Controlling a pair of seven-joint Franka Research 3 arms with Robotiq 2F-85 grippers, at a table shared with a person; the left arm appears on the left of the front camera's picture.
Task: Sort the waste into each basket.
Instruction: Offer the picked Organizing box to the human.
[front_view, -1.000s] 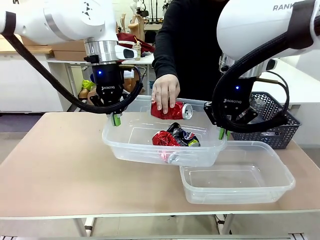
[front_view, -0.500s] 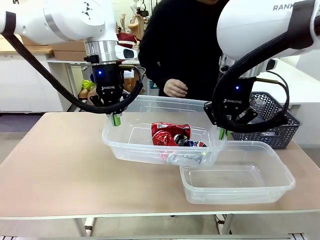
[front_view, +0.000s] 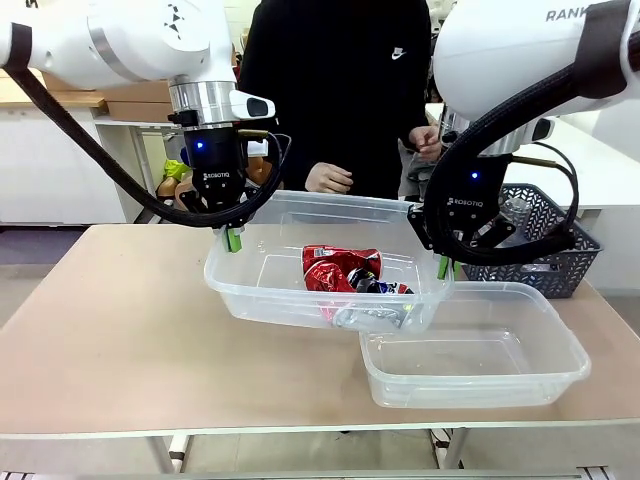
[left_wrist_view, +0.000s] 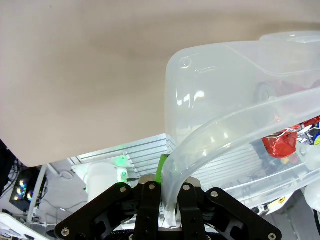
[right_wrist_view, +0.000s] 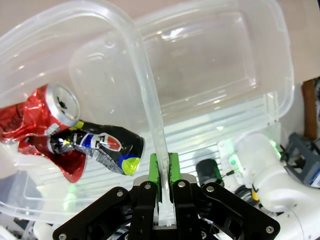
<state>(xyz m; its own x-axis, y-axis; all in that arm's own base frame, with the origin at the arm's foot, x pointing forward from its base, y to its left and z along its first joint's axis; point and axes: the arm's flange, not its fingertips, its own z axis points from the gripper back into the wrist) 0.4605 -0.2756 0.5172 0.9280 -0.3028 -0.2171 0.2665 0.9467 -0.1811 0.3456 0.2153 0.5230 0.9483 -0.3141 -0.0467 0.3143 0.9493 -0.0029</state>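
Note:
A clear basket (front_view: 262, 292) is held up between both arms, just above the table. My left gripper (front_view: 232, 240) is shut on its left rim and my right gripper (front_view: 443, 266) on its right rim. Inside lie crushed red-and-silver cans (front_view: 338, 270) and a dark crushed can. The left wrist view has my left gripper (left_wrist_view: 167, 196) clamping the rim of the basket (left_wrist_view: 235, 80), with the cans (left_wrist_view: 283, 144) inside. In the right wrist view my right gripper (right_wrist_view: 164, 186) pinches the rim beside the cans (right_wrist_view: 47, 112). A second clear basket (front_view: 478, 385) rests empty on the table at right, partly under the first.
A dark grey lattice basket (front_view: 548, 238) stands at the far right behind my right arm. A person in black stands across the table, one hand (front_view: 328, 178) near the held basket's far rim, the other hand (front_view: 426, 141) raised. Bare tabletop (front_view: 110, 330) lies to the left.
The person's hand let a red can drop into the held basket and drew back; the cans shifted. The person has straightened up. Neither gripper has moved.

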